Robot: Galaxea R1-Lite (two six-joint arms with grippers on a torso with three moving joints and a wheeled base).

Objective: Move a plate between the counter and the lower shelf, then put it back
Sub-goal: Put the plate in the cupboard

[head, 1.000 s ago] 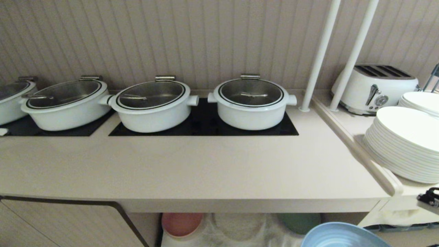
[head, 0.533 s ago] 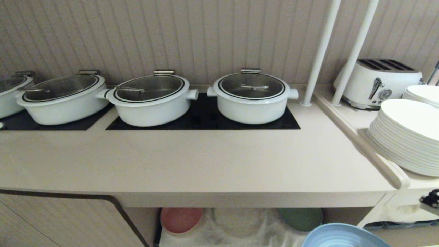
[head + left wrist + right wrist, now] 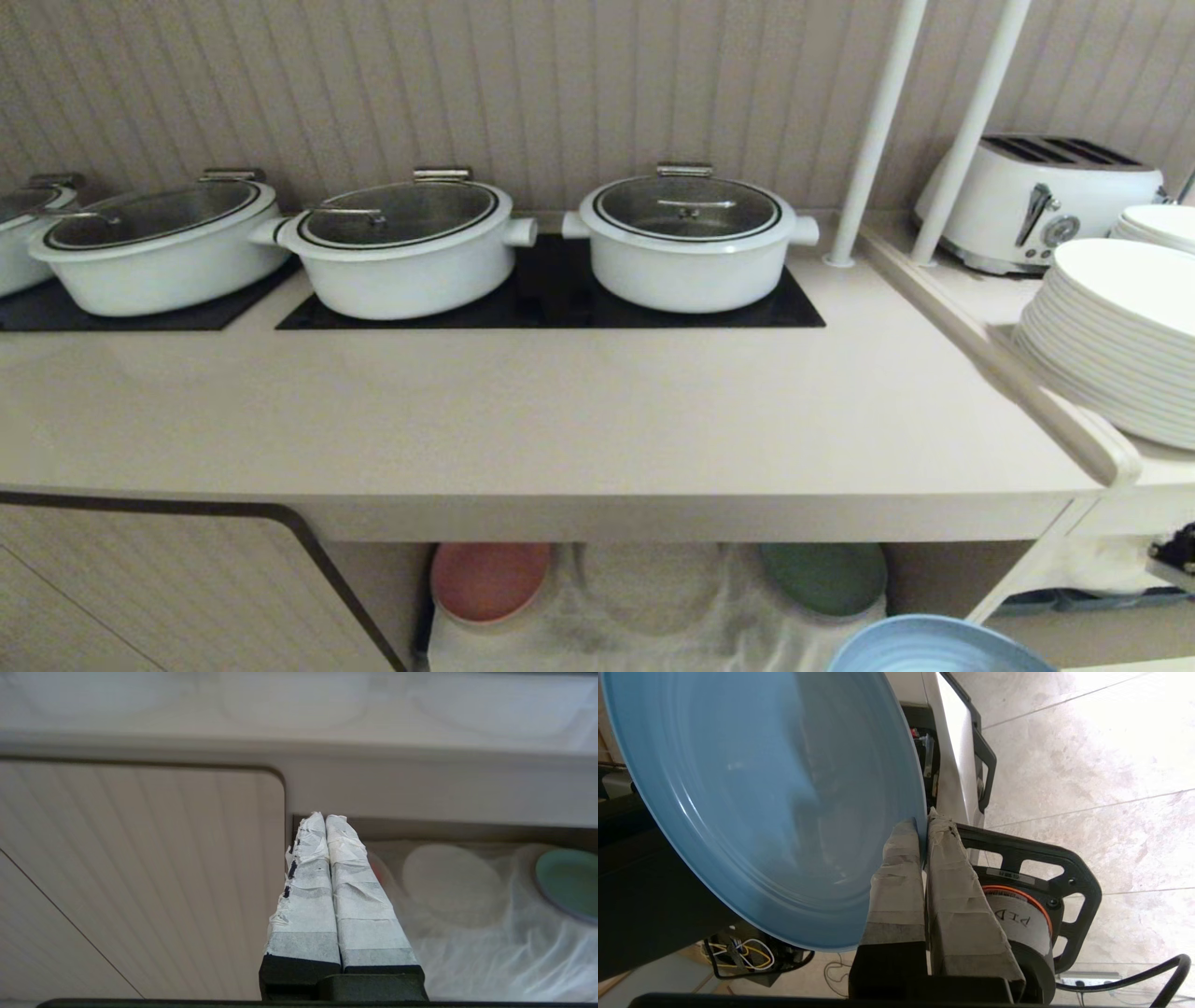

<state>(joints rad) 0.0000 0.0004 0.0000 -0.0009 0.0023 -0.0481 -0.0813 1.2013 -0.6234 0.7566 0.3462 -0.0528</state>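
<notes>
- Head view: the plate [image 3: 938,646] peeps in at the bottom right of the frame, below the counter [image 3: 523,420] and in front of the shelf [image 3: 653,597], where a pink plate [image 3: 490,581] and a green plate [image 3: 823,579] flank a beige plate on a cloth. Neither gripper shows here.
- Left wrist view: the left gripper [image 3: 325,819] is parked mid-frame, fingers pressed together on nothing, pointing at the shelf.
- Right wrist view: the right gripper [image 3: 923,823] is clamped on the plate's [image 3: 761,798] rim, one finger on each face. The plate looks stiff, light and glossy, probably slippery and breakable; the thin rim is the only handy hold, so it could pivot.
</notes>
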